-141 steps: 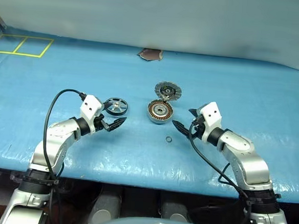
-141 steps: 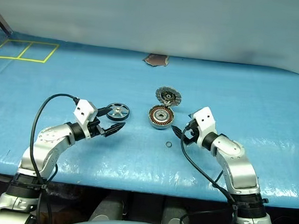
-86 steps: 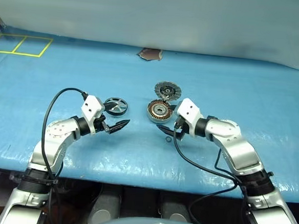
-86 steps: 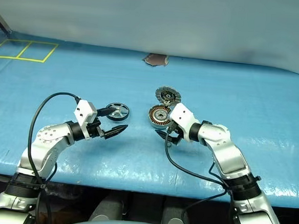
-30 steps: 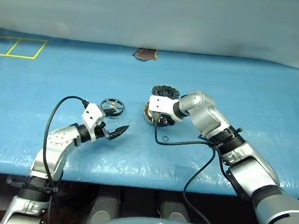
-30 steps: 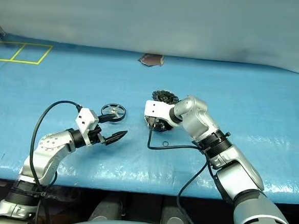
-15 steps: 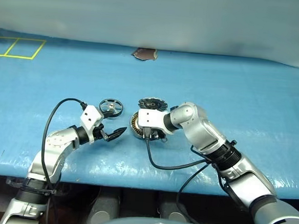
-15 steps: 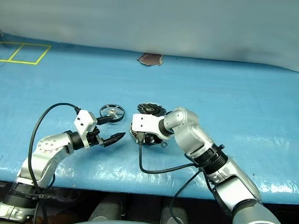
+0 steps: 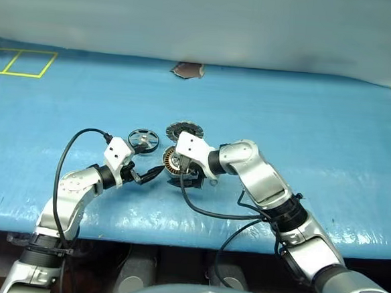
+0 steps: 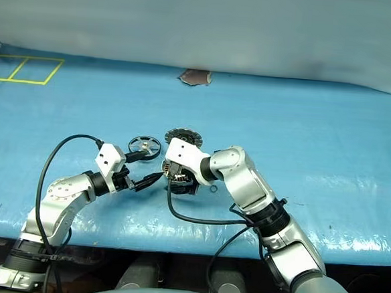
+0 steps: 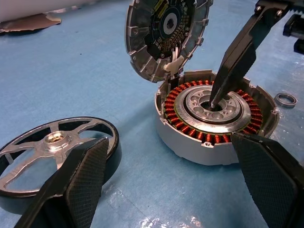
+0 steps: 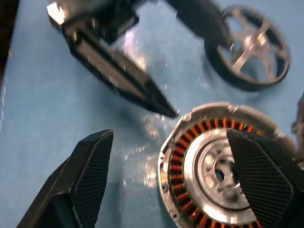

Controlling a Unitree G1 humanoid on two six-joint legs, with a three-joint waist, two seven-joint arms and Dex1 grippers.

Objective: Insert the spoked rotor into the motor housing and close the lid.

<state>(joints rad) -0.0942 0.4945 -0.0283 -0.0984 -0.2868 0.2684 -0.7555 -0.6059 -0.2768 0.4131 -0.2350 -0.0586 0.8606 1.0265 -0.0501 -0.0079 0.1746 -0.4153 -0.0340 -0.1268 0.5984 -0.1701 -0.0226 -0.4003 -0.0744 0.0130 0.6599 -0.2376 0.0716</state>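
Spoked rotor (image 9: 144, 139) lying flat on blue desk (image 9: 330, 142), left of centre, beside motor housing (image 9: 174, 164); lid (image 9: 185, 131) propped open behind. Left pincer (image 9: 151, 174) released, empty. Right pincer (image 9: 183, 180) spread over housing, gripping nothing. Rotor judged rigid, slick metal; rim offering best hold.

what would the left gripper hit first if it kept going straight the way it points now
Most likely the motor housing: the open left gripper points at its near wall, with bare blue mat between. The spoked rotor sits just off to the side. Depth is hard to judge.
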